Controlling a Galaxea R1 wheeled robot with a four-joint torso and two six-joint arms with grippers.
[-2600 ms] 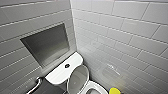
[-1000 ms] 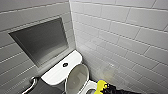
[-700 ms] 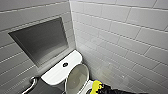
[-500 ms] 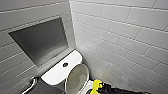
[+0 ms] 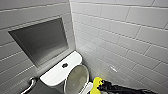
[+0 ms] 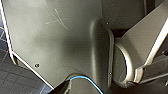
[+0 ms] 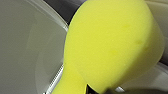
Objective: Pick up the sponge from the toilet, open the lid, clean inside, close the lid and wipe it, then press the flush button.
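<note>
lid (image 5: 77,78) up, sponge (image 5: 97,83) — in right tool (image 5: 101,87)

There is one toilet (image 5: 58,75), and it carries one oval lid (image 5: 77,79) and one round flush button (image 5: 64,65), the button on the far side of the lid. One yellow sponge (image 5: 97,84) shows just right of the lid, at the tip of one dark robot arm (image 5: 121,89) coming in from the near right. Two tiled walls (image 5: 120,32) meet in the far corner. The left one has one grey recessed panel (image 5: 41,40). One chrome bar (image 5: 31,83) shows at the near left.
</note>
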